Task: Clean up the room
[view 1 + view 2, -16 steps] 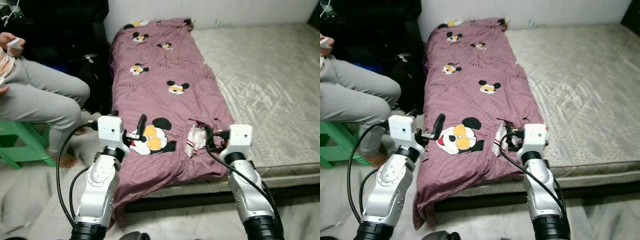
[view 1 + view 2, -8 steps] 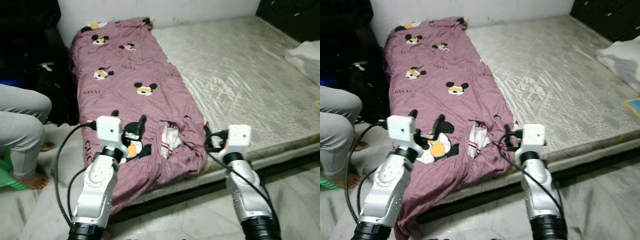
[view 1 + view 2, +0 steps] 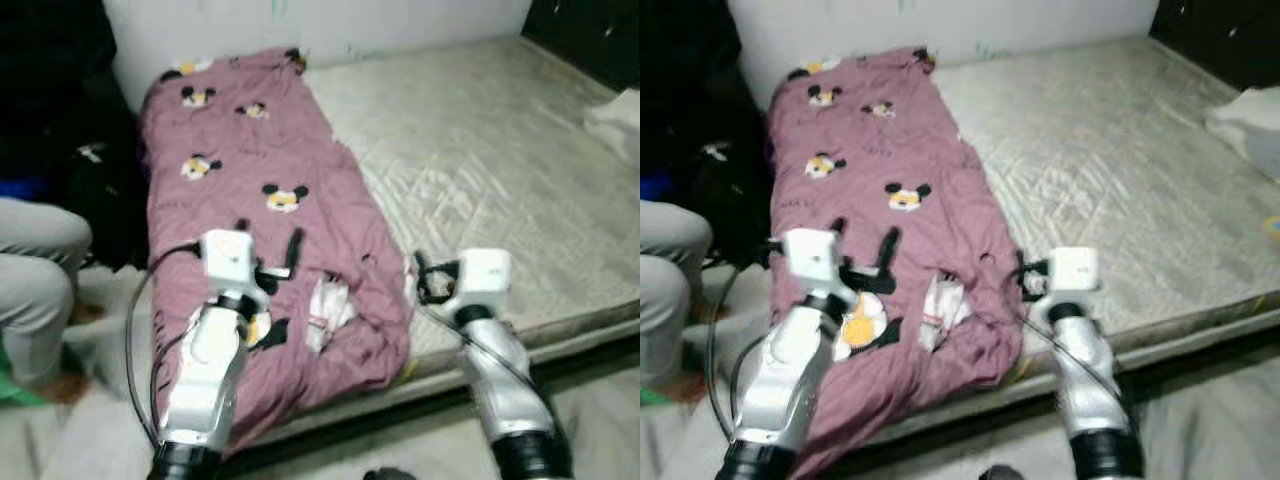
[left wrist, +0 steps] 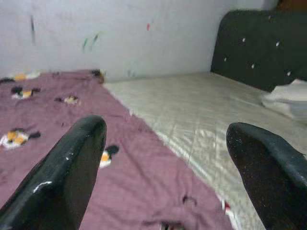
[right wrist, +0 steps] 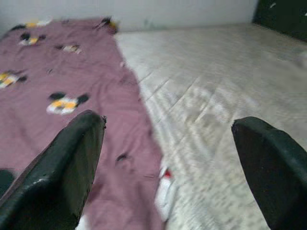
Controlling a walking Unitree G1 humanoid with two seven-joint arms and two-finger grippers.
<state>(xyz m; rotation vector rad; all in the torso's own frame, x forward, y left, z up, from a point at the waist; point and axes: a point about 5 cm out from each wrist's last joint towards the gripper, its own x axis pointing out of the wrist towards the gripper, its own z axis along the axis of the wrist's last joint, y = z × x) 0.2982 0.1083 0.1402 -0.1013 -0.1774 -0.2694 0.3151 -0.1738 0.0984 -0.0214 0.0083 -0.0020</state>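
A mauve blanket (image 3: 250,170) printed with cartoon mice covers the left strip of a bare quilted mattress (image 3: 480,150). A white and red cloth (image 3: 325,305) lies in a fold of the blanket near the bed's front edge. My left gripper (image 3: 268,240) hovers open over the blanket's near end, just left of the cloth. At the mattress's front edge, right of the cloth, my right gripper (image 3: 425,278) is open and holds nothing. The left wrist view looks between wide-apart fingers (image 4: 72,167) along the blanket (image 4: 43,110) and mattress (image 4: 192,105).
A person in grey trousers (image 3: 35,270) sits at the left beside the bed. A black bag (image 3: 95,190) stands against the wall there. A white pillow (image 3: 618,112) lies at the far right, near a dark headboard (image 4: 249,43). Pale floor (image 3: 600,420) runs along the bed's front.
The camera swung right along the bed, so the seated person slid to the left edge and the pillow came into view. Both arms shifted a little, grippers open.
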